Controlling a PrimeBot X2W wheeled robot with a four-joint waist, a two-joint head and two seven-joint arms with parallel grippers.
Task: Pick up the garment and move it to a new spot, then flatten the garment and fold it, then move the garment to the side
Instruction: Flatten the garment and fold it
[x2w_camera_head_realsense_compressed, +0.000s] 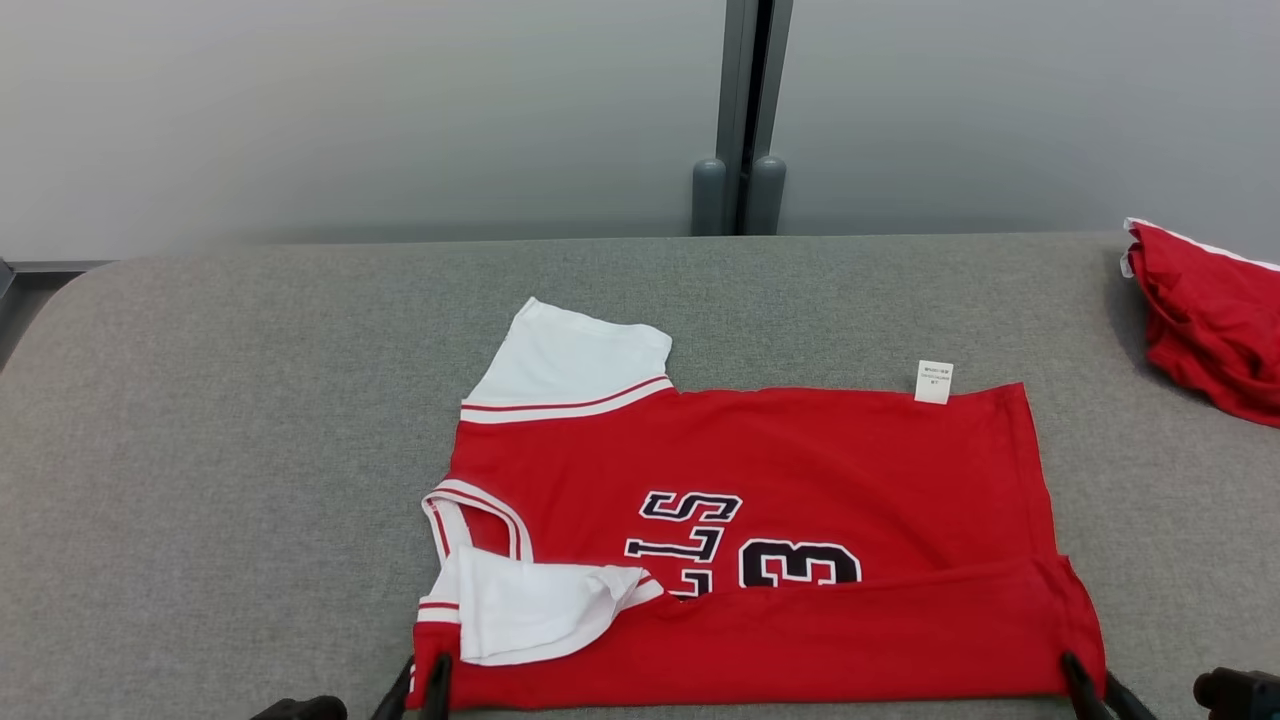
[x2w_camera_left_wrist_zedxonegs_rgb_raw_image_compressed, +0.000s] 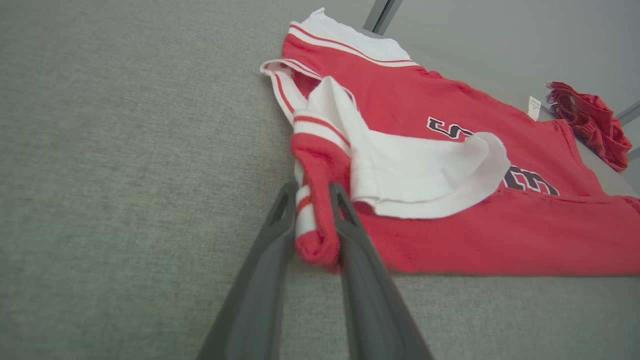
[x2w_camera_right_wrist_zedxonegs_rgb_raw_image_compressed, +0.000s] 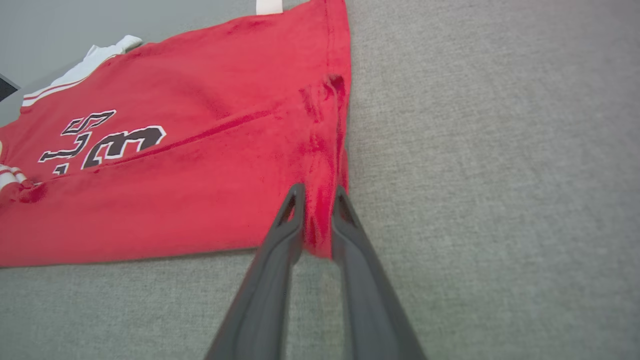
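Left and right jaws each pinch a near corner of the garment (x2w_camera_head_realsense_compressed: 780, 450).

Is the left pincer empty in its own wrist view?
No, the left pincer is closed on the garment at its red corner with white-striped trim, the cloth bunched inside its grip.

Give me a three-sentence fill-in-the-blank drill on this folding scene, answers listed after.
1. The left gripper and right gripper each pinch a near corner of the ____ jersey.
2. The tag at the jersey's far edge is ____.
3. In the head view, a second garment lies at the far ____ of the table.
Missing words: red; white; right.
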